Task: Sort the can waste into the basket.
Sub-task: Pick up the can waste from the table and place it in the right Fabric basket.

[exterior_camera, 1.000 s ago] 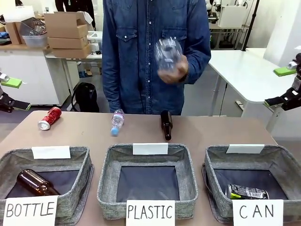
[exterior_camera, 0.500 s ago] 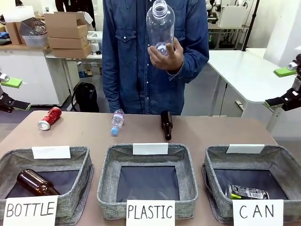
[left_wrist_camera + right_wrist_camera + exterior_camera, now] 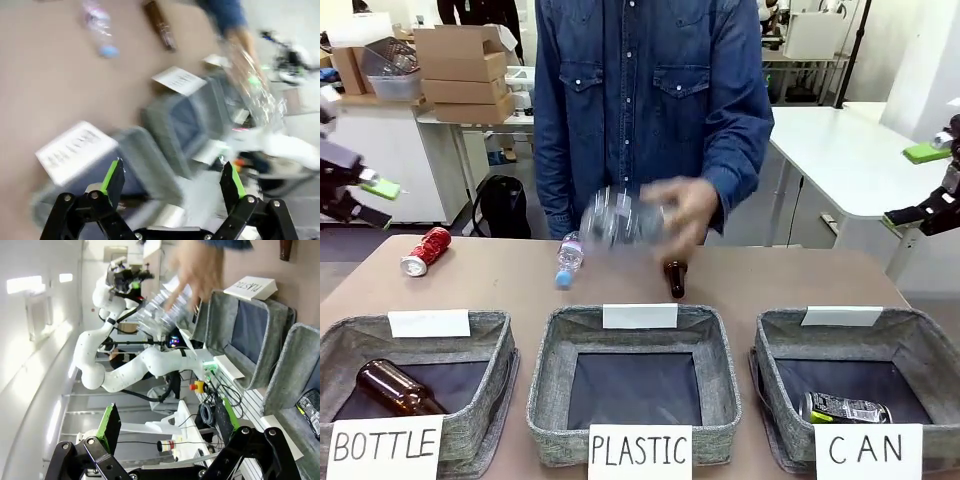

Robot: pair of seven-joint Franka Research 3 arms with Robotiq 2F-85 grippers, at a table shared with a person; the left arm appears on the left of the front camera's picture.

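The person's hand [image 3: 692, 212] has swung the clear bottle [image 3: 615, 220] down to just over the counter [image 3: 800, 280]. The left pincer [image 3: 172, 175], jaws apart, hangs near the red can [image 3: 425, 250] at the counter's far left. The right pincer [image 3: 167, 415], jaws apart, is well behind the basket [image 3: 920, 340] holding the black can [image 3: 845, 408].

Robotics lab: white work tables [image 3: 840, 150], stacked cardboard boxes [image 3: 465, 65] in bg, loose cables [image 3: 205, 412] & e-stop button [image 3: 195, 386].

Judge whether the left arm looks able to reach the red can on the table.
Probably yes. The red can lies on the bare table at the far left, near the open left gripper, with nothing between them; the person's hand is over the middle.
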